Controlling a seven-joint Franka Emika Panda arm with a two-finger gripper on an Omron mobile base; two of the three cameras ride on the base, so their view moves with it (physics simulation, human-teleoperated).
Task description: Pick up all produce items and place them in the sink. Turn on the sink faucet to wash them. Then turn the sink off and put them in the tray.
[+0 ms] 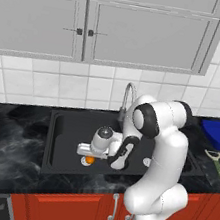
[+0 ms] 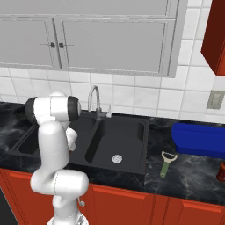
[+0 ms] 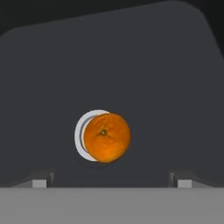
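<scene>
The small round orange fruit lies on the floor of the black matte double-basin sink, in the basin at the left of the left base view, resting on that basin's round silver drain and covering most of it; the two-finger claw hangs directly above with its tips spread wide apart and nothing between them; the fruit sits a little to the left of the midline between the tips in the hand view, so it is not squarely centred.

The main risk, as I judge it, is the fruit's shape; a smooth ball on a hard basin floor will roll if one finger reaches it first, and the slight offset makes that likely; a descent without correction could nudge it off the drain and toward a wall. Coming down too far would press the tips against the basin floor or the drain.

Whether the washing has been done cannot be told; no water shows at the slim silver gooseneck faucet. If the lift is next, the carry is long; the bright blue shallow rectangular tray sits on the dark marbled countertop beyond the other basin, near the green-handled peeler; a shallow pinch on a round skin could let go on the way.
</scene>
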